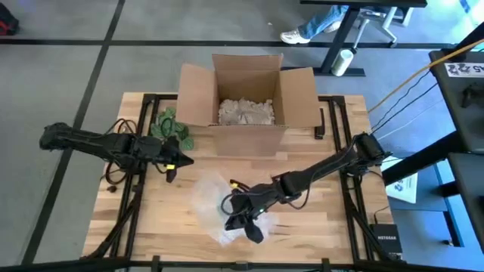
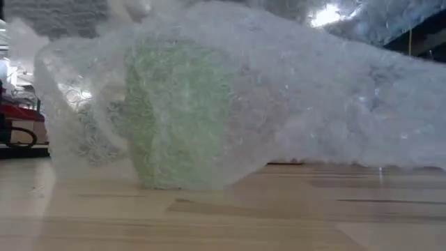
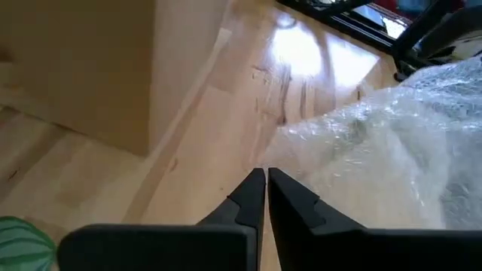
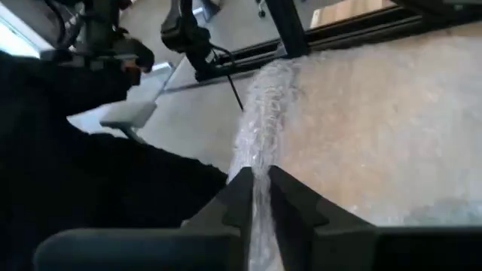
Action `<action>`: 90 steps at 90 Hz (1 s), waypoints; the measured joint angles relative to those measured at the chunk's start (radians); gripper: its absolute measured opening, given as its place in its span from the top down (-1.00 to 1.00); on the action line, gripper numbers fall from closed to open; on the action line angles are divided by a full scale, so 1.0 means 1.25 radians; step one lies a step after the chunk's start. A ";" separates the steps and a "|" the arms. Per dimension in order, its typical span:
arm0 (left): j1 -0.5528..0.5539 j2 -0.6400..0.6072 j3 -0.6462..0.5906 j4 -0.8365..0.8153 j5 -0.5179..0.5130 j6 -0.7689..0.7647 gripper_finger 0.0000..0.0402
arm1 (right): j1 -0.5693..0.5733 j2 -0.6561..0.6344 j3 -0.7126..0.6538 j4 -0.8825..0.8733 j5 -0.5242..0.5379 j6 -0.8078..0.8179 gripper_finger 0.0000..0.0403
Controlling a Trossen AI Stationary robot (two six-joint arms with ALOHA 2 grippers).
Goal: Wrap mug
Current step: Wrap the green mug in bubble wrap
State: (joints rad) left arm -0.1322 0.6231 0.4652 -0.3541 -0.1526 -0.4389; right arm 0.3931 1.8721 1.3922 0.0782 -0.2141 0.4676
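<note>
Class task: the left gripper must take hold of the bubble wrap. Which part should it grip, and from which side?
Probably the loose edge of the bubble wrap facing the left gripper, approached from the robot's left. The sheet thins out flat on the table there, while the right gripper pinches a fold on the other side.

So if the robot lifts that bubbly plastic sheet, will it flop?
Probably. The bubble wrap drapes softly over the green mug, so it looks floppy and light. The right gripper bunches it into a ridge, so it likely crumples easily.
</note>
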 joint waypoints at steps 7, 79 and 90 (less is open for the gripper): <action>-0.001 0.000 0.000 0.000 0.021 -0.007 1.00 | -0.011 0.001 0.013 -0.065 0.023 -0.001 0.58; -0.023 -0.019 0.000 -0.008 0.012 0.070 1.00 | -0.084 0.009 0.168 -0.389 0.044 -0.020 0.92; -0.023 -0.051 0.000 -0.045 0.002 0.075 1.00 | -0.087 0.058 0.318 -0.603 0.073 -0.054 0.99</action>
State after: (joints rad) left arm -0.1611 0.5600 0.4648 -0.4107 -0.1497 -0.3454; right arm 0.2848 1.9451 1.7893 -0.6754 -0.1223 0.4000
